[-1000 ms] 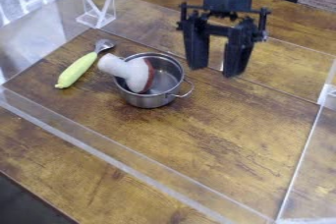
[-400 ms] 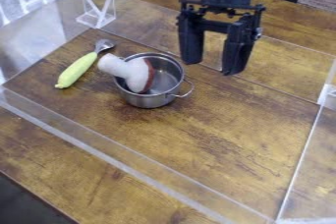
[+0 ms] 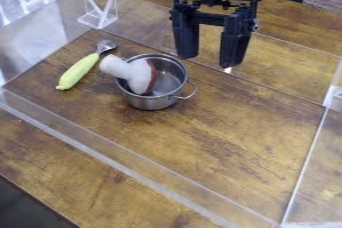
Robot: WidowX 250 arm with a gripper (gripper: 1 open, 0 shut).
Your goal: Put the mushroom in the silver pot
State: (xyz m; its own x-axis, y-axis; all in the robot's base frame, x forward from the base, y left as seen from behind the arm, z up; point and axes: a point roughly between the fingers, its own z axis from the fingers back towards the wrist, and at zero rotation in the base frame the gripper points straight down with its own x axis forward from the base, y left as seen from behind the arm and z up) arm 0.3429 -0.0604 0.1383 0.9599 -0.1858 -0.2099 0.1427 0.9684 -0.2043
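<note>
The mushroom (image 3: 124, 66) is seen propped on the pot (image 3: 155, 82) rim, left and below the wide-spread, empty gripper (image 3: 210, 58)

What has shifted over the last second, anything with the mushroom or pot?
Only the hand moved: empty and open, it drifted up and to the left in the picture, above and behind the pot. Nothing was gripped or released. The mushroom lies as before, stalk over the pot's rim, cap inside; the corn stayed put.
</note>
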